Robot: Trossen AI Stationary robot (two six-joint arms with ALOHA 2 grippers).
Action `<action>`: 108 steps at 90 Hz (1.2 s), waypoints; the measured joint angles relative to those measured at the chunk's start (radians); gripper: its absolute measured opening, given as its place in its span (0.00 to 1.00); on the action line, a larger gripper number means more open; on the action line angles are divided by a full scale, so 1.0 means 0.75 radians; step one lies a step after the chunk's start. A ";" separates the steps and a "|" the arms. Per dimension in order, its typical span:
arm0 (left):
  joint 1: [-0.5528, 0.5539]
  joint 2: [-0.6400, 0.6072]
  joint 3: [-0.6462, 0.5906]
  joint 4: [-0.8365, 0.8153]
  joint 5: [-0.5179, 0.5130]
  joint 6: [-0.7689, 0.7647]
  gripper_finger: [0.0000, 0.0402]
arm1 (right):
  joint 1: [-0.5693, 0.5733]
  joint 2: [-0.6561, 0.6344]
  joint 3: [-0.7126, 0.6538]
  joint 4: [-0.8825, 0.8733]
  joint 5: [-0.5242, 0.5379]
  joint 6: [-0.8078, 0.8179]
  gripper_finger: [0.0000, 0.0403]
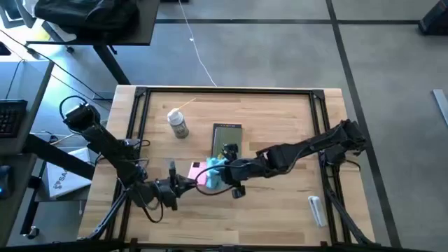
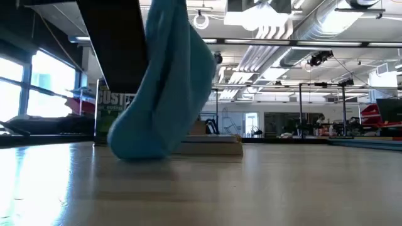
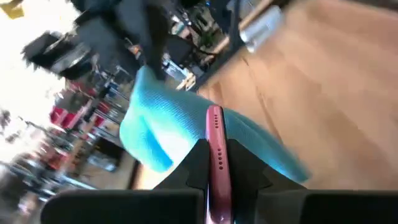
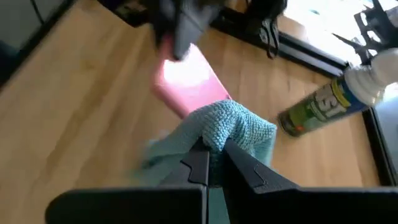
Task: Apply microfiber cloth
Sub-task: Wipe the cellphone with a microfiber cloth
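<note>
Two arms meet mid-table: right gripper (image 4: pixel 211 163) jaws pinch the microfiber cloth (image 4: pixel 233 127), left gripper (image 3: pixel 214 165) jaws clamp the pink phone (image 3: pixel 216 155).

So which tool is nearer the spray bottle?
Left. The right tool, shut on the cloth, is off to the lower right of the bottle; the left tool, gripping the phone, sits nearer, below it.

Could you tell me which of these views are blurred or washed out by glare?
Low view: the microfiber cloth hangs close and soft-edged, with window glare on the table. Left wrist view: the background is smeared, while the pink phone in the left gripper reads fairly sharp. Right wrist view: the phone's face is bleached, and the right gripper pinches the cloth.
</note>
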 joint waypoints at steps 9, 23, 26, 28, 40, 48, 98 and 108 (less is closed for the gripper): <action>-0.006 0.116 0.028 0.000 0.001 0.086 0.03 | -0.004 -0.002 0.000 -0.056 0.144 -0.001 0.00; -0.006 0.261 0.050 0.003 0.032 0.152 0.04 | -0.028 -0.003 0.000 -0.081 0.416 -0.097 0.00; -0.006 0.288 0.050 0.002 0.032 0.152 0.04 | -0.037 -0.004 0.000 -0.068 0.410 -0.104 0.00; -0.005 0.306 0.049 -0.002 0.032 0.153 0.04 | -0.042 -0.004 0.000 -0.058 0.389 -0.104 0.00; -0.005 0.393 0.049 -0.005 0.051 0.147 0.04 | -0.066 0.000 0.000 0.009 0.147 -0.050 0.00; -0.005 0.439 0.049 -0.004 0.113 0.098 0.05 | -0.072 0.016 0.000 0.057 0.011 -0.011 0.00; -0.027 0.465 0.048 -0.019 0.615 -0.410 0.24 | -0.024 0.259 -0.042 0.210 -0.204 0.107 0.00; -0.045 0.465 0.048 -0.035 0.640 -0.526 0.27 | -0.024 0.260 -0.035 0.197 -0.163 0.047 0.00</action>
